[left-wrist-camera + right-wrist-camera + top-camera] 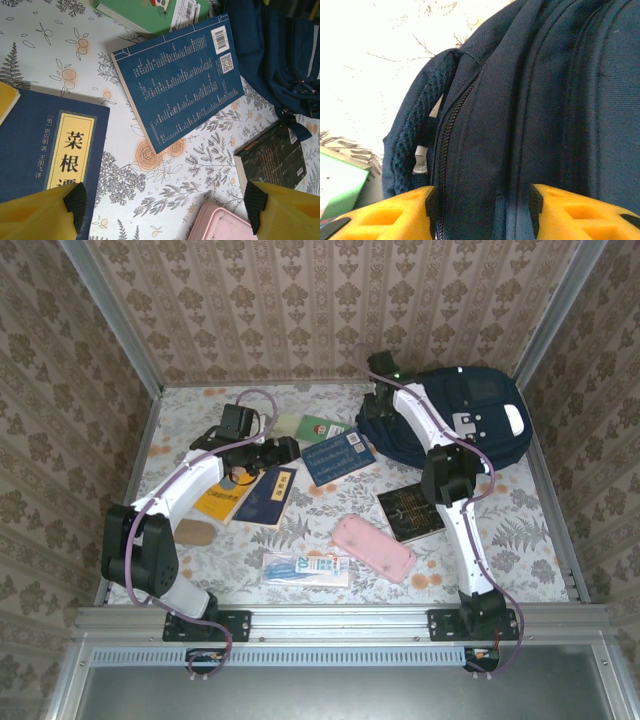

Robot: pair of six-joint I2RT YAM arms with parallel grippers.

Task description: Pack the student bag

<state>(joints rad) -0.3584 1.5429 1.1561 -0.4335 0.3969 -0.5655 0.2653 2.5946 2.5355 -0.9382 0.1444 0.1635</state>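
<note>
The student bag, a navy backpack, lies at the back right of the table. My right gripper is at the bag's left end. In the right wrist view its yellow jaws sit astride a ridge of the bag's fabric, one pad by the zipper, the other by a seam, both against the cloth. My left gripper hovers open over the tablecloth; between its fingertips there is bare cloth and a corner of the pink pencil case.
Loose on the table: a blue book, a green book, a navy book with a yellow label, a yellow book, a black book, the pink case, a clear packet. Walls enclose three sides.
</note>
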